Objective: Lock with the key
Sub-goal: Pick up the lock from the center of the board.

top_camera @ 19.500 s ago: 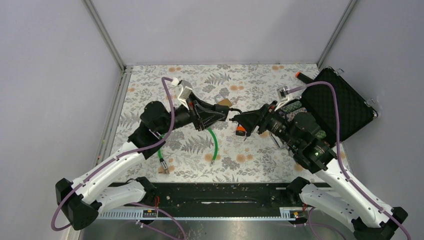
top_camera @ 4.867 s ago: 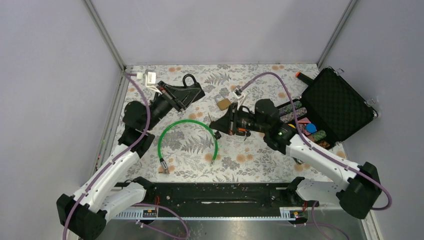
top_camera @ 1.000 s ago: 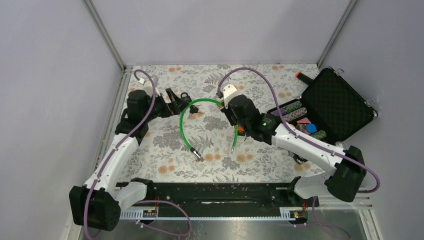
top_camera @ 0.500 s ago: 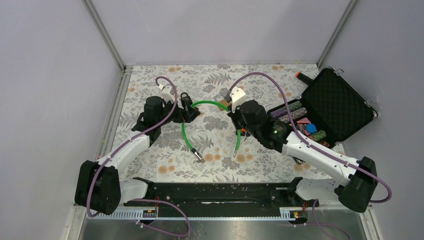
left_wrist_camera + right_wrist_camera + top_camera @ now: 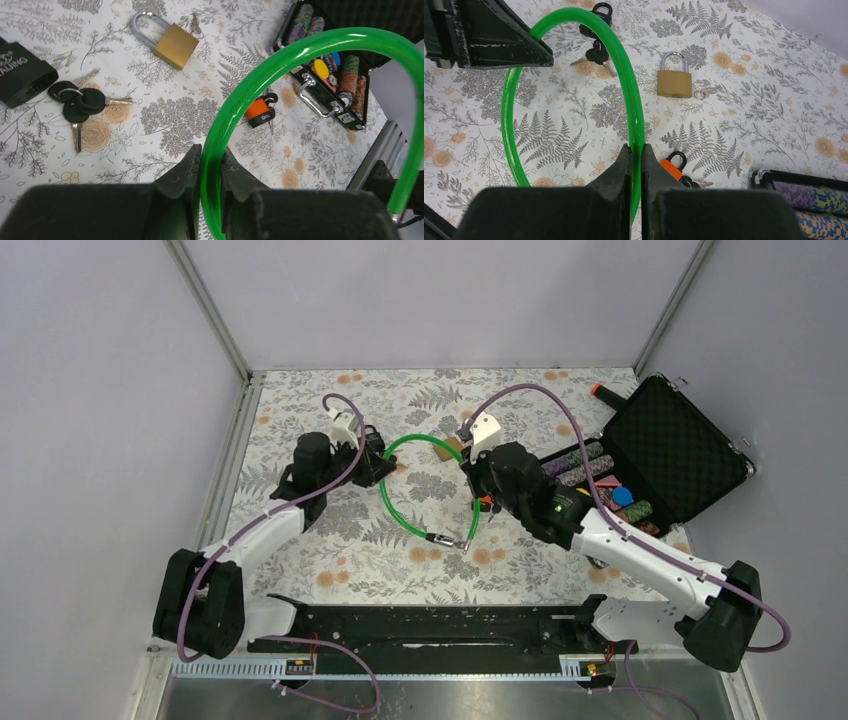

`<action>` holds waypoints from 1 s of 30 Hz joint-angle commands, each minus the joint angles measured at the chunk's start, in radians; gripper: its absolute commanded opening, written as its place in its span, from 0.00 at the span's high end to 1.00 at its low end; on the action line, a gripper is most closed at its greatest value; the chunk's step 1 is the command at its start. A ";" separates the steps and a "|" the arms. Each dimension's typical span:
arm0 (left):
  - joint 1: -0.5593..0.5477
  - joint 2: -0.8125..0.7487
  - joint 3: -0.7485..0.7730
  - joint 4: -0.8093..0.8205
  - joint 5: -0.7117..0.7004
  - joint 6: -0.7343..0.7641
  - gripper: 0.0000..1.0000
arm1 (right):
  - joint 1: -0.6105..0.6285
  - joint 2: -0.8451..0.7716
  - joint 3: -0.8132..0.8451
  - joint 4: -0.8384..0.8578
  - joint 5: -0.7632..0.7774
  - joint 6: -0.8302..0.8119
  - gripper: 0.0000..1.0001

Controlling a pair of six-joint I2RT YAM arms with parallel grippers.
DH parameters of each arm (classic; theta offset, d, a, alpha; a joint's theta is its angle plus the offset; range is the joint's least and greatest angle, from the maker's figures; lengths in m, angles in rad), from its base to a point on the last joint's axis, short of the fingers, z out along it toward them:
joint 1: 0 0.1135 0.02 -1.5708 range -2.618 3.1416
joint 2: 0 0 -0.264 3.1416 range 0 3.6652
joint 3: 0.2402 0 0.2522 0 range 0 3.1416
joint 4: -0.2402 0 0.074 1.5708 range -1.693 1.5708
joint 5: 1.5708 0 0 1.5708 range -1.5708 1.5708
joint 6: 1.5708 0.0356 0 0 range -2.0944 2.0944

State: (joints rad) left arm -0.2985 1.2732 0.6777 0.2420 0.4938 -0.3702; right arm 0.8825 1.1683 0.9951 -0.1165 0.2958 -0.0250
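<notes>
A green cable lock (image 5: 428, 443) arches between both arms, and its two metal ends (image 5: 450, 539) meet low on the mat. My left gripper (image 5: 380, 468) (image 5: 211, 156) is shut on the cable's left side. On the right side, my right gripper (image 5: 478, 502) (image 5: 637, 153) is shut on it too. A bunch of black-headed keys (image 5: 80, 102) (image 5: 596, 52) lies on the mat next to the black lock body (image 5: 20, 70), and neither gripper touches them.
A brass padlock (image 5: 170, 44) (image 5: 674, 82) and a small orange padlock (image 5: 260, 111) (image 5: 672, 167) lie on the floral mat. An open black case (image 5: 680, 445) with poker chips (image 5: 809, 197) stands at the right. Grey walls close in the back and sides.
My left gripper has shut on the cable's left side. The cable swung so that its two ends came together low on the mat. The right arm shifted slightly right.
</notes>
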 commanded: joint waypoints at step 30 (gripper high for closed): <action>-0.011 -0.315 0.331 -0.205 0.212 0.207 1.00 | 0.006 -0.052 0.381 -0.111 -0.116 -0.217 0.20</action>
State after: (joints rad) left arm -0.3073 0.9955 0.9424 0.0067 0.6724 -0.1780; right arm 0.8837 1.0863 1.3098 -0.2504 0.1993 -0.1570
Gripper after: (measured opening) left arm 0.146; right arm 0.798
